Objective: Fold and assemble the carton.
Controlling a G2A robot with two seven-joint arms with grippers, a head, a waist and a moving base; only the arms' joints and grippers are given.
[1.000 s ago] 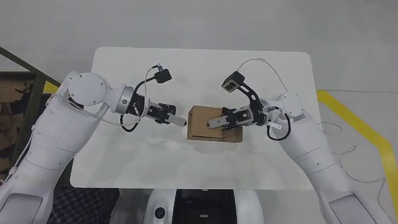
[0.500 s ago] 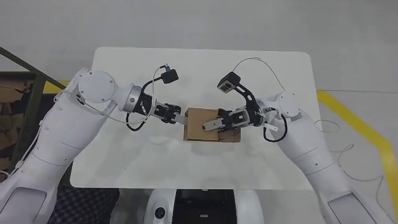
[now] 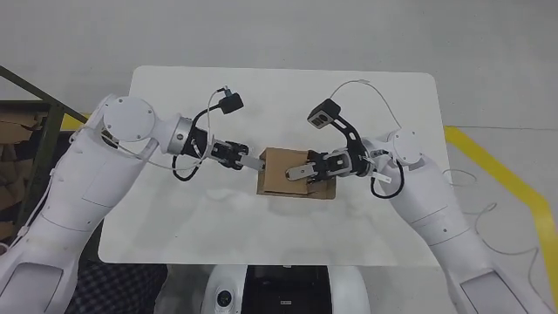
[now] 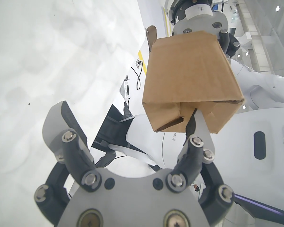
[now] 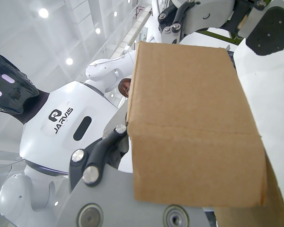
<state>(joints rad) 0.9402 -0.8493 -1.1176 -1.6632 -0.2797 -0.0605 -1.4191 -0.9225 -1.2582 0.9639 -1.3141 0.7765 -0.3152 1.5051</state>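
Note:
The brown carton [image 3: 295, 174] is at the middle of the white table [image 3: 174, 218], a closed-up box with loose end flaps. My right gripper [image 3: 296, 174] holds it from the right, one white finger lying across its top face. In the right wrist view the carton [image 5: 191, 124] covers the fingers. My left gripper [image 4: 132, 119] stands open at the carton's [image 4: 191, 76] left end. One of its fingertips [image 4: 198, 121] pokes into the gap between the end flaps, and the other finger [image 4: 64, 116] is out in free air. The same left gripper [image 5: 227, 12] appears beyond the carton in the right wrist view.
A thin white cable [image 3: 370, 89] loops over the table's far right part. Flat cardboard [image 3: 17, 131] is stacked off the table's left side. Yellow floor tape [image 3: 501, 170] runs on the right. Bare tabletop surrounds the carton.
My left gripper is still at the carton's left end and touches its flaps. The carton, held by the right gripper, has shifted slightly left.

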